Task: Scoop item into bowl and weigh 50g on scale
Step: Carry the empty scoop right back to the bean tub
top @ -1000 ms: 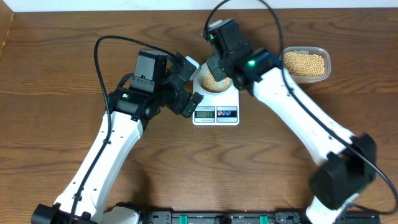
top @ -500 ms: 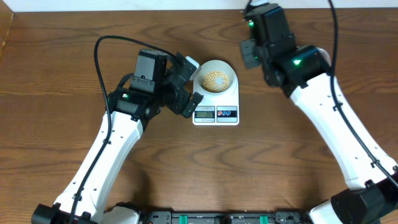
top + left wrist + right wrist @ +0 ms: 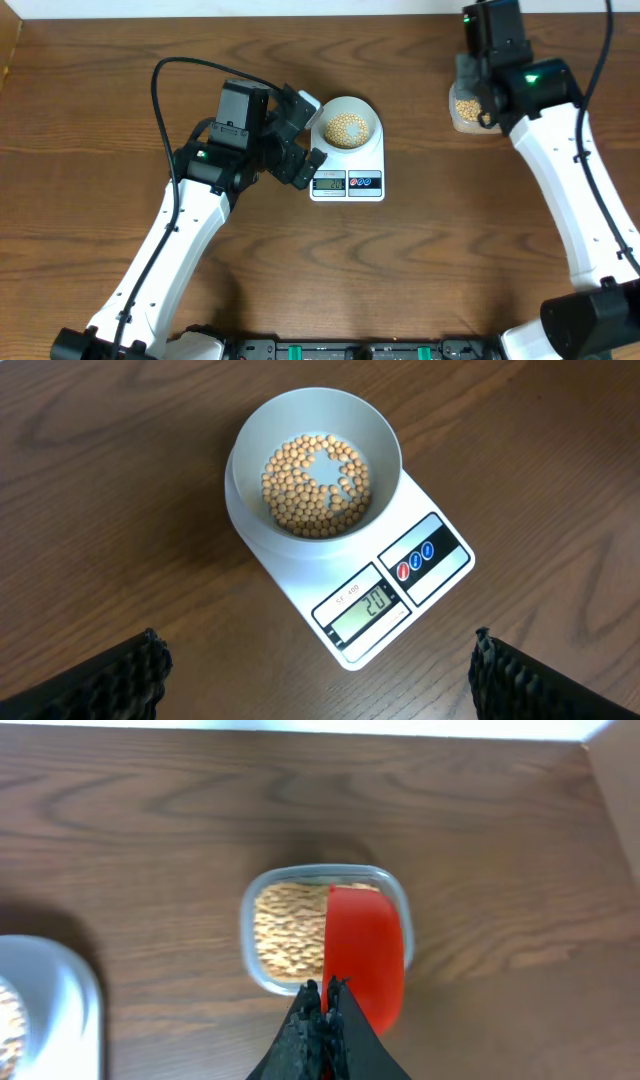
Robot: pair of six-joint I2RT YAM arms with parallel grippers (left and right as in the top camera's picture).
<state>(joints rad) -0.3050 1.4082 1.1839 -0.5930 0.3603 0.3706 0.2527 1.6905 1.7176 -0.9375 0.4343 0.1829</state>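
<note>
Above the table [image 3: 420, 260]: left gripper [image 3: 313, 132] spread wide beside flat white rectangular scale [image 3: 378, 158], holding nothing; small pale grey bowl [image 3: 368, 108] of round tan-yellow beans [image 3: 346, 128] atop it. Left wrist: same (display [image 3: 365, 607] reads 20). Right wrist: right gripper [image 3: 322, 1020] clamped on red plastic scoop [image 3: 365, 955] over clear plastic tub [image 3: 243, 935].

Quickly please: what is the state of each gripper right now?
Left gripper: open, holding nothing.
Right gripper: shut on the red scoop, above the tub of beans.
</note>
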